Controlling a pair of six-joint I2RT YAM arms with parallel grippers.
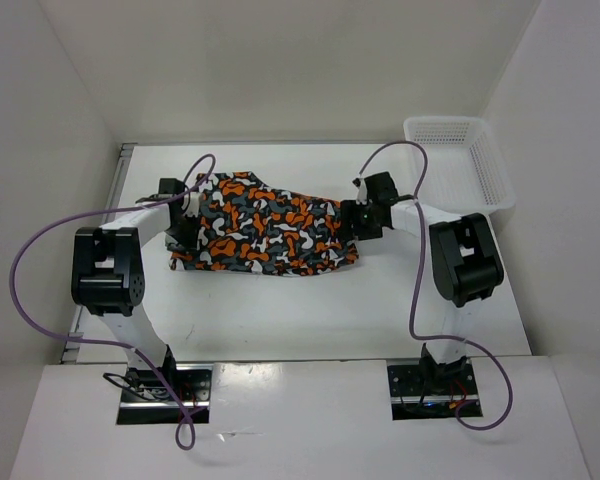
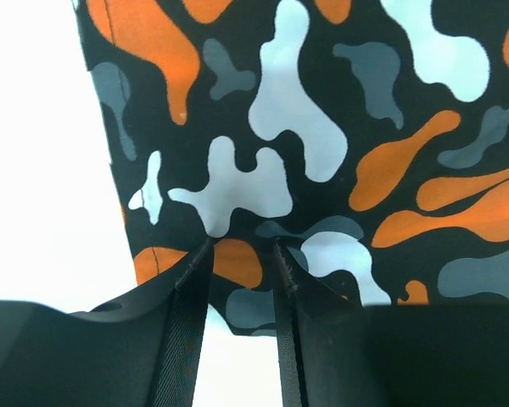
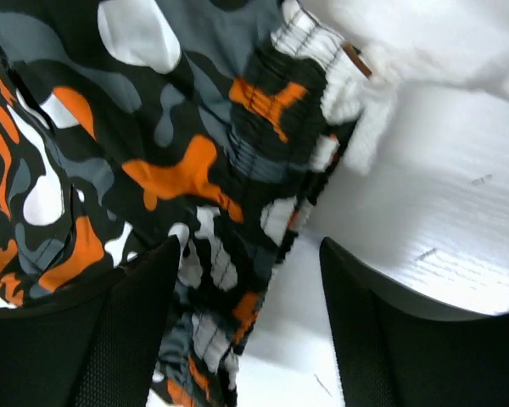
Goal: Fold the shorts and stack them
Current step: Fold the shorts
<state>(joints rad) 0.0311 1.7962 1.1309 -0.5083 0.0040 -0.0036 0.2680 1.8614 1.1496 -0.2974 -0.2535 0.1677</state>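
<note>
Black, finely ribbed fingers of your left pincer sit closest. Its jaws stand only slightly parted and released, and the fabric runs flat and unbroken beneath them at the stitched edge of the shorts. Your right pincer is spread wide, its two matte black fingers either side of the gathered, ribbed elastic waistband, clamping nothing.

You have one pair of shorts, soft cloth printed with rounded orange, white and grey blotches on black. It lies rumpled across the middle of the smooth white table, with the left pincer at its left end and the right pincer at its right end.

One white plastic mesh basket, rectangular with flared walls, sits at the far right corner, apart from the cloth. Two purple cables loop from your two arms, one apiece.
</note>
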